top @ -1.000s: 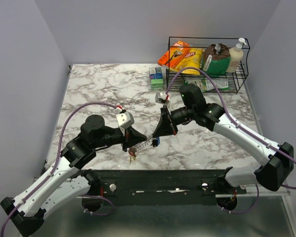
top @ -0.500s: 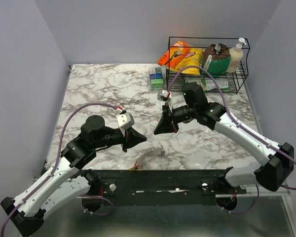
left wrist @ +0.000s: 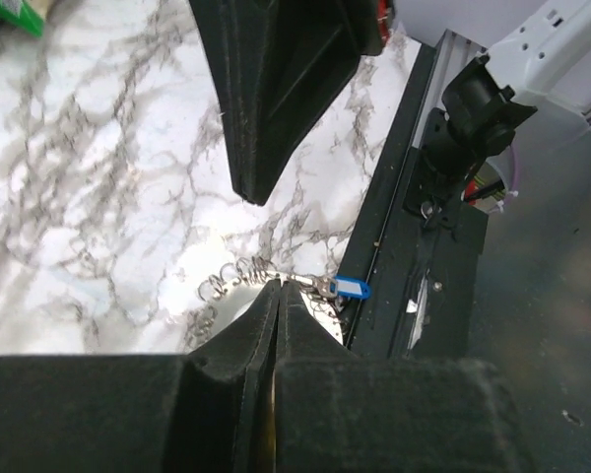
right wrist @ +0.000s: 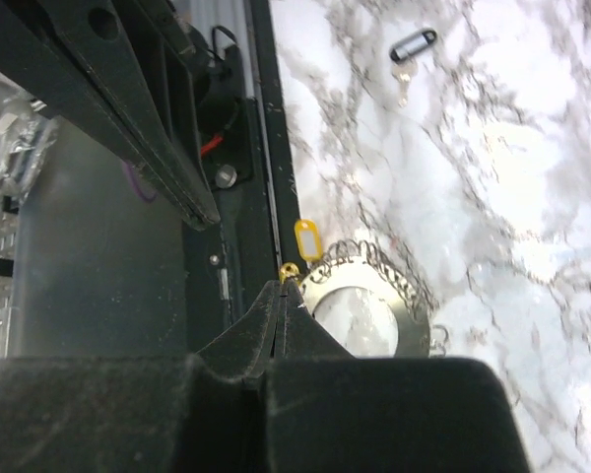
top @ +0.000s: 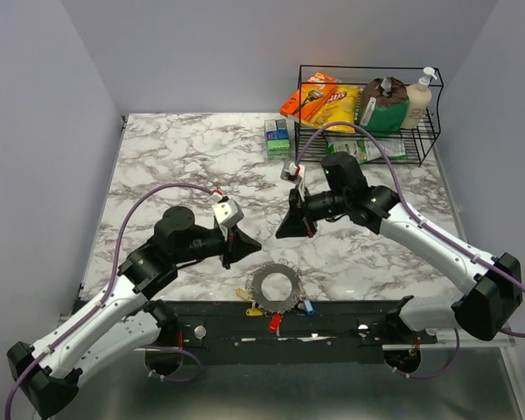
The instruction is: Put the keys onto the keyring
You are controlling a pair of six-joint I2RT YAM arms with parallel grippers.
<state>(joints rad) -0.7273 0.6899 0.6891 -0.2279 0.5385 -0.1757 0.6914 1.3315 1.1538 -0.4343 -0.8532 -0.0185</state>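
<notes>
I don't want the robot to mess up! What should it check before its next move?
1. Keyring lying flat on the table: ok.
2. Left end effector empty: ok, shut on nothing.
3. Right end effector empty: ok, shut on nothing.
4. Jaws open for grabbing: not ok, both shut.
5. Keyring well away from the table's near edge: not ok, it lies right beside it.
6. All keys on the ring: not ok, a black-headed key lies apart.
</notes>
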